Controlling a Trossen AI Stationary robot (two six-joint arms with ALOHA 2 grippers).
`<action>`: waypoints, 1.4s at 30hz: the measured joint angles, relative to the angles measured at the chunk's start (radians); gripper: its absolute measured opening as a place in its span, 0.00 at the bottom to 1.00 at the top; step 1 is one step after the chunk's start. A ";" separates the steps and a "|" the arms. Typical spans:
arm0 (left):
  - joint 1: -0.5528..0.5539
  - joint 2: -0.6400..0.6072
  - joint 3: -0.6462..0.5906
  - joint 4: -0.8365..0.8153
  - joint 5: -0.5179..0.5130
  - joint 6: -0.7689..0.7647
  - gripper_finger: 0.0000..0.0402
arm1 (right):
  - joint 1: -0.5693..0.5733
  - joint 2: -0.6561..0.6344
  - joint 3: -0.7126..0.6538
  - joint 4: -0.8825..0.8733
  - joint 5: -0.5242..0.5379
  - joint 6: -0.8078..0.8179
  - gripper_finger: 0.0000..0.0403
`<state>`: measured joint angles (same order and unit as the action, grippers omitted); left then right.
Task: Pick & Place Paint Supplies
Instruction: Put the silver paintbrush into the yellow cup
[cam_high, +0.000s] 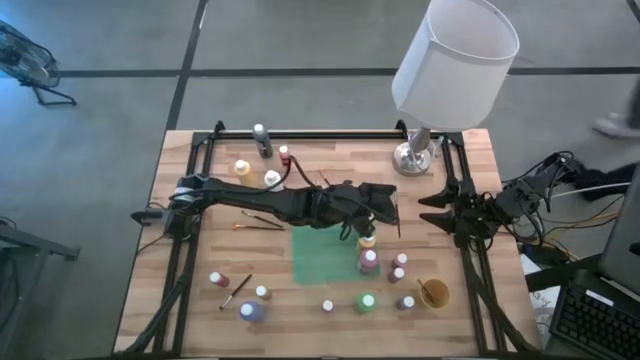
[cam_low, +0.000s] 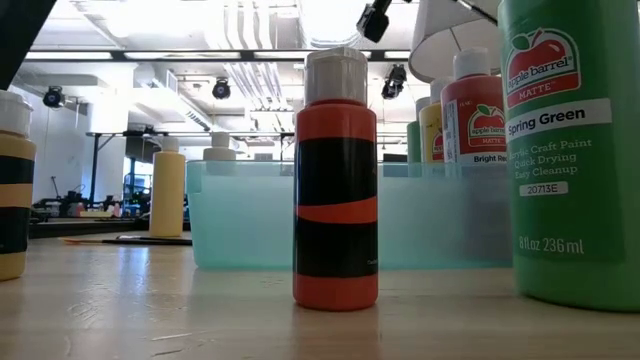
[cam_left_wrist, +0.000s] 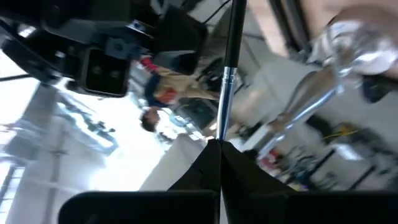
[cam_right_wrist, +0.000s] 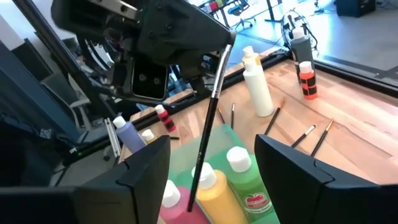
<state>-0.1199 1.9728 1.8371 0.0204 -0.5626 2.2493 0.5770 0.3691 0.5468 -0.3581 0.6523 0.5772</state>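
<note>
Left tool pinches brush above mat.

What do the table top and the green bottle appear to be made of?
Table top: apparently wood, with pale planks, visible grain and a slight sheen. Green bottle: probably plastic, smooth and slightly glossy, with soft highlights on its wall and a printed label; the material is not certain.

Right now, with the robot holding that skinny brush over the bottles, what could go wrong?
1. The left hand pinches the brush only at one end, so it might slip or swing.
2. The brush's lower end hangs close to the yellow bottle and the green bottle, so it might knock one over.
3. The right hand sits open close by, so the two arms could bump.
</note>
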 joint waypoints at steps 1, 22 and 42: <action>-0.001 0.000 -0.006 0.025 0.005 0.021 0.00 | 0.000 0.000 0.000 0.004 0.000 -0.001 0.57; -0.006 0.016 -0.011 0.093 0.126 0.053 0.00 | -0.051 0.143 0.003 0.182 -0.003 -0.091 0.59; -0.008 0.016 -0.011 0.092 0.124 0.038 0.00 | -0.236 0.251 0.005 0.323 -0.152 -0.138 0.59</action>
<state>-0.1280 1.9892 1.8263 0.1123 -0.4383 2.2877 0.3414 0.6201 0.5514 -0.0349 0.4999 0.4393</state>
